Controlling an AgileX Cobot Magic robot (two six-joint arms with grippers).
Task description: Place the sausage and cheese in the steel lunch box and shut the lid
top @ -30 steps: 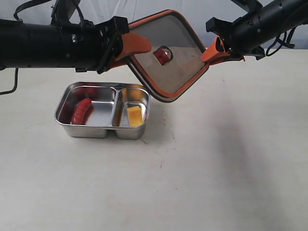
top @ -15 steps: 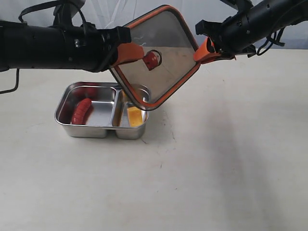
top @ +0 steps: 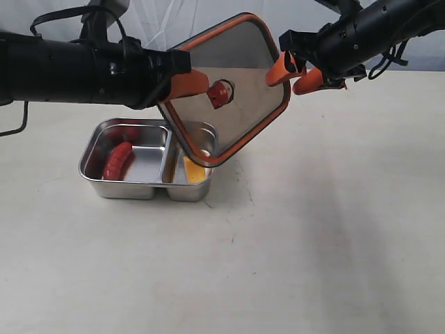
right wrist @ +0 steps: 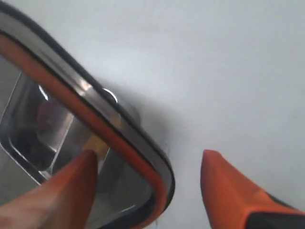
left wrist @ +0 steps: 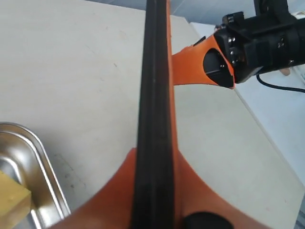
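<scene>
Lid (top: 229,90) up in the air, tipped on one corner, low corner hanging right over the small side of the box (top: 97,182). Pinched on its rim by the left claw (top: 198,82), closed tight on it. Right claw (top: 293,75) open at the far corner, a finger to each side, not squeezing.

To close it well:
- Move the right claw out of the way.
- Turn the lid flat, seal side facing the box.
- Match the round corners to the round corners of the box.
- Come down slow and straight.
- Keep the low corner from bumping the cheese (top: 195,170) or the steel rim.
- Push down the same all over, so the seal sits all the way round.
- Held by one claw only, so probably wobbly: go gently.

Dark and see-through, like smoky glass. Long shape with round corners. Orange band all round the edge. Small red knob (top: 220,92) in the middle. Thin and flat when seen edge-on from the left wrist.

Below, a shiny box with two parts. Sausage (top: 117,160) lying in the big part. Cheese in the small part, half hidden behind the lid. All of it on a pale counter (top: 313,229).
</scene>
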